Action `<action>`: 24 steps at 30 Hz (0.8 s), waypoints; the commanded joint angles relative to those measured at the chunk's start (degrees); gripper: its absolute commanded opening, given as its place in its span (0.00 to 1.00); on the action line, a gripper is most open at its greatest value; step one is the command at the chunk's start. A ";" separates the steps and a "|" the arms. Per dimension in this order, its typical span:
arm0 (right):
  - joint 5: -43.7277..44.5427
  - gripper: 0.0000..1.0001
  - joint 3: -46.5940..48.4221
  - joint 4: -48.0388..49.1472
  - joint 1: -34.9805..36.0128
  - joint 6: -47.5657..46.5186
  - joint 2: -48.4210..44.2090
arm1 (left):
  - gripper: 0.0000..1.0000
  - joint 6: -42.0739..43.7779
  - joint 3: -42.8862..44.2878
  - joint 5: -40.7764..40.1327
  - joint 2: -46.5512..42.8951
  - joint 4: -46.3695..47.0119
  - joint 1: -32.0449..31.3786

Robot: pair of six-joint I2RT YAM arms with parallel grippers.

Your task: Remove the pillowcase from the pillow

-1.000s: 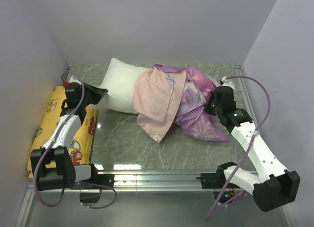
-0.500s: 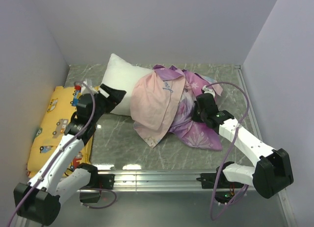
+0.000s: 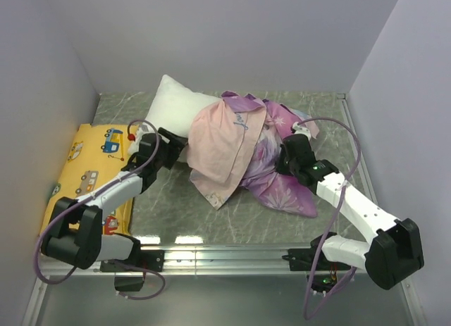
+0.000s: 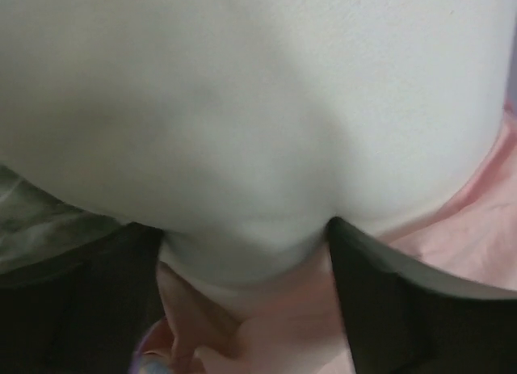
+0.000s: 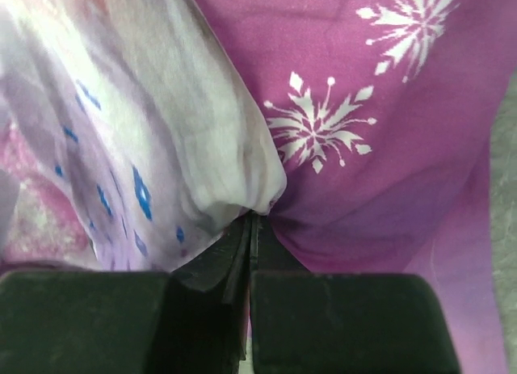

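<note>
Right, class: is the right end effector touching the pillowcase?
Touching. The right wrist view shows the right end effector shut, with a fold of the purple pillowcase pinched between its fingertips.

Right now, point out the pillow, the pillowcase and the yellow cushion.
pillow (image 3: 173,108): top view, bare white corner.
pillowcase (image 3: 283,194): top view, purple snowflake end.
yellow cushion (image 3: 88,153): top view, printed top face.

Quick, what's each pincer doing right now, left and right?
Left pincer: open, the pillow bulging between its fingers.
Right pincer: shut on the pillowcase.
</note>
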 commanded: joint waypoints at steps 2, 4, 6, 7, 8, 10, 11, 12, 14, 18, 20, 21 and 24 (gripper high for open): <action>2.36 0.00 1.08 -3.18 -2.76 -1.19 -3.56 | 0.45 -1.35 4.60 -3.86 2.03 6.62 3.08; 1.48 0.00 1.88 -4.93 -5.05 -1.55 -5.23 | 0.01 -0.21 6.96 -1.94 3.16 4.97 6.42; 0.86 0.00 3.55 -6.08 -7.60 -2.34 -6.47 | 0.00 1.46 9.95 -0.96 3.78 2.76 8.80; -0.53 0.00 4.07 -7.05 -11.09 -2.34 -7.69 | 0.00 2.25 10.40 -0.52 3.44 2.32 11.16; -1.42 0.00 5.21 -7.58 -12.78 -2.95 -8.14 | 0.00 2.87 10.75 -0.60 2.83 1.01 12.49; -2.04 0.00 6.53 -9.07 -18.04 -3.48 -9.37 | 0.00 3.66 10.75 0.61 1.68 0.82 15.21; -2.56 0.00 7.58 -9.34 -19.29 -4.09 -9.63 | 0.00 4.45 10.75 1.15 0.81 0.74 17.23; -2.14 0.00 8.03 -9.69 -20.08 -4.01 -9.90 | 0.01 4.89 11.36 1.33 0.54 -0.39 17.86; -1.43 0.00 8.65 -9.87 -21.05 -3.57 -9.64 | 0.00 6.21 12.15 0.81 0.18 -1.81 18.13; -8.96 0.03 8.30 -8.73 -20.97 -3.57 -8.06 | 0.01 7.62 12.25 3.43 -0.43 -1.73 18.13; -9.87 0.21 7.42 -7.67 -16.17 -3.57 -8.23 | 0.00 7.62 11.81 3.79 -0.96 -1.20 17.26; -6.73 0.40 7.33 -8.11 -13.53 -3.40 -8.58 | 0.01 7.71 11.81 3.44 -1.05 -1.11 16.64; -1.09 0.67 5.84 -9.34 -3.00 -1.47 -10.77 | 0.01 7.88 12.16 3.00 -0.70 -1.99 14.97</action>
